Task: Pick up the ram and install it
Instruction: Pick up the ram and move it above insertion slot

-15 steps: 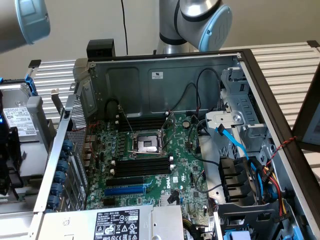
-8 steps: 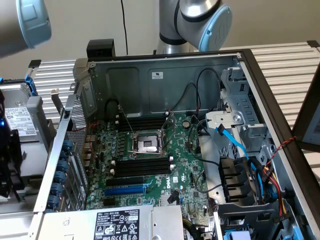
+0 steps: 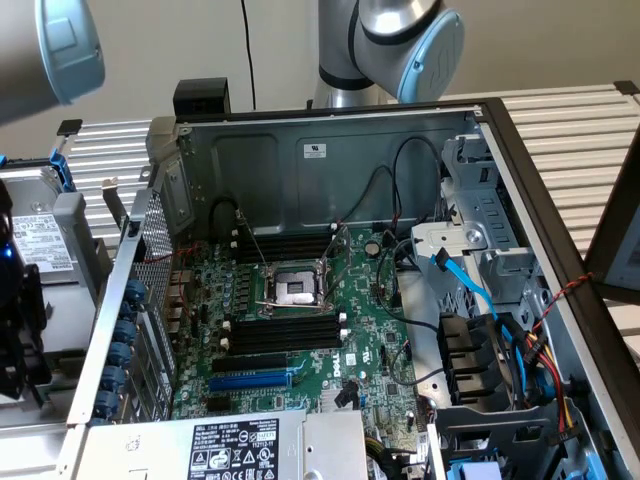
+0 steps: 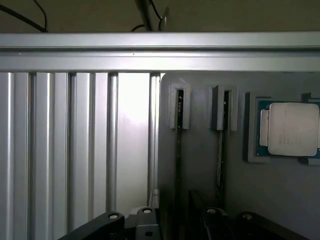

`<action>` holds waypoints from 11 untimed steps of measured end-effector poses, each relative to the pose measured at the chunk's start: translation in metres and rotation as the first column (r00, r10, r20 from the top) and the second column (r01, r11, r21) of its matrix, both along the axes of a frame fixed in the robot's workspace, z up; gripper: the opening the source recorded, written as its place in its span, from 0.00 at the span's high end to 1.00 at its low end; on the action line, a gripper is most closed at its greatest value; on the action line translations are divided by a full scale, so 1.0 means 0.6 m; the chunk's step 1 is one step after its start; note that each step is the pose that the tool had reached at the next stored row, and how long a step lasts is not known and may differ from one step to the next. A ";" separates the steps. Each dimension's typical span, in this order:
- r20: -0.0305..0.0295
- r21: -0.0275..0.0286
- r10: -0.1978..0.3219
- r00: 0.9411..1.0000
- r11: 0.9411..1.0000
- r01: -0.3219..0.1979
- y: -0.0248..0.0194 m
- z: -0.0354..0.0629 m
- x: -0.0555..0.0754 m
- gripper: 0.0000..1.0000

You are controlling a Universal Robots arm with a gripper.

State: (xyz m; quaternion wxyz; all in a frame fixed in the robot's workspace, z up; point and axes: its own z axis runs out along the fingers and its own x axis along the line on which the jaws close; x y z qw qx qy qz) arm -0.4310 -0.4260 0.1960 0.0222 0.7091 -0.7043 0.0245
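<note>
claw partly open, empty, near gray holder | ram stands edgewise in holder slot | likely light, stiff, fragile: pinch flat faces midway

Green motherboard, black memory slots, blue expansion slot.

The arm shows two blue-capped joints up high; its gripper has both black jaws only a little apart.
</note>
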 end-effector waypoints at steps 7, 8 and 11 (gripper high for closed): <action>0.000 0.000 0.000 1.000 1.000 0.000 0.0000 -0.003 0.000 0.64; 0.000 0.000 0.000 1.000 1.000 0.000 0.0000 -0.002 0.000 0.64; 0.001 0.000 0.000 1.000 1.000 0.000 0.0001 0.000 0.000 0.64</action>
